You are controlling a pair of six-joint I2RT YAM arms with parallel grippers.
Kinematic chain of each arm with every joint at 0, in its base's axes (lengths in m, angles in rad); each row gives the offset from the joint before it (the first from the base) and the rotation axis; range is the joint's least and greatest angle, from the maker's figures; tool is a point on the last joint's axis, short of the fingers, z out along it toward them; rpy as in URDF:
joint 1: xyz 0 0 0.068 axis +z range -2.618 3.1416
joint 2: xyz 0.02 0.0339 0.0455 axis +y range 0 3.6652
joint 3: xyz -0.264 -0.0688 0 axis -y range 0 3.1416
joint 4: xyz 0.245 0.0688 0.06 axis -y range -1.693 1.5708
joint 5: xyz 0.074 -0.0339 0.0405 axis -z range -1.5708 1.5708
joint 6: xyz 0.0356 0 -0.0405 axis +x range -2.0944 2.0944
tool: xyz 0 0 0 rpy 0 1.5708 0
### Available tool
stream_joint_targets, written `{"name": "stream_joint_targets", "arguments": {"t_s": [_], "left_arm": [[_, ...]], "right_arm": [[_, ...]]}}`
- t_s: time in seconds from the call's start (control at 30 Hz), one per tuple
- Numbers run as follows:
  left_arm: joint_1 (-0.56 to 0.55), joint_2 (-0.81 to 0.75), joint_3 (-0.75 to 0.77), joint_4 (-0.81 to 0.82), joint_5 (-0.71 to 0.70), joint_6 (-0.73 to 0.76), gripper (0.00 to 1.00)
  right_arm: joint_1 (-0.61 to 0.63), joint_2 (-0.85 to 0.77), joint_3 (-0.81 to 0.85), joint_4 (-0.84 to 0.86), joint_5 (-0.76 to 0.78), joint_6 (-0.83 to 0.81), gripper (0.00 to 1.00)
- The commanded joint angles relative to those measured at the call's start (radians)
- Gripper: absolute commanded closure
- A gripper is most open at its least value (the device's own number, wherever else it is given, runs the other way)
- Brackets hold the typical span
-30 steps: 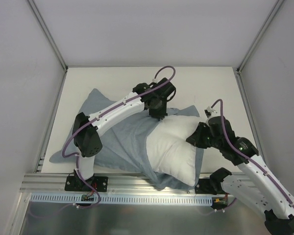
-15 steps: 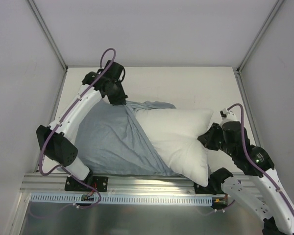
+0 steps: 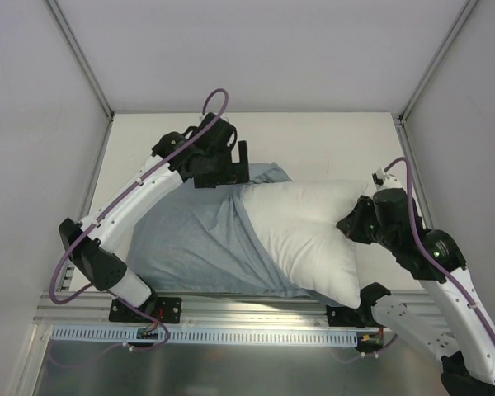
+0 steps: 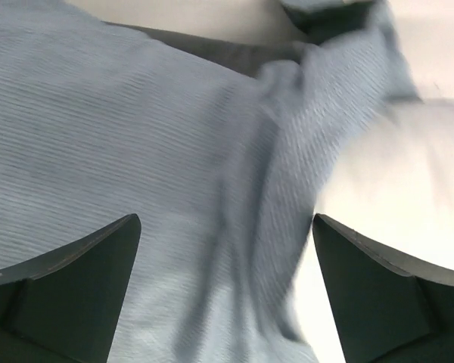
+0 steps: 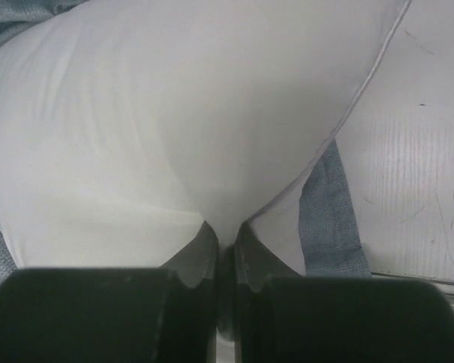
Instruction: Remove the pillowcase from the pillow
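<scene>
Pinching the right edge of the white pillow (image 5: 174, 113), the right gripper (image 5: 225, 231) has its fingers pressed together on the fabric. The pillow lies across the table's (image 3: 330, 136) right half, its left side covered by the grey pillowcase (image 3: 186, 239). Farther back, the left gripper (image 4: 225, 223) hovers over the cloth, fingers spread wide.

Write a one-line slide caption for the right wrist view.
Right gripper pinching the edge of the white pillow, a strip of grey pillowcase showing beneath it on the table.
</scene>
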Motion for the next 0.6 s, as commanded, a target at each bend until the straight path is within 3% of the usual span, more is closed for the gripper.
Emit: {"name": "stream_joint_targets", "arguments": {"t_s": [0.0,0.2,0.3,0.4,0.57], "left_arm": [[-0.121,-0.073,0.064,0.002,-0.052,0.007,0.01],[-0.437,-0.095,0.031,0.001,-0.223,-0.154,0.01],[-0.584,-0.084,0.005,-0.009,-0.343,-0.317,0.01],[-0.685,-0.073,-0.046,-0.011,-0.443,-0.465,0.03],[-0.724,-0.040,-0.114,-0.015,-0.494,-0.567,0.03]], "right_arm": [[-0.009,0.050,0.087,0.077,0.052,0.000,0.99],[-0.012,0.148,0.146,0.144,0.026,0.017,0.99],[-0.015,0.185,0.172,0.179,0.012,0.017,0.99],[-0.018,0.208,0.190,0.199,-0.006,0.015,0.99],[-0.027,0.245,0.221,0.202,-0.022,0.000,0.99]]}}
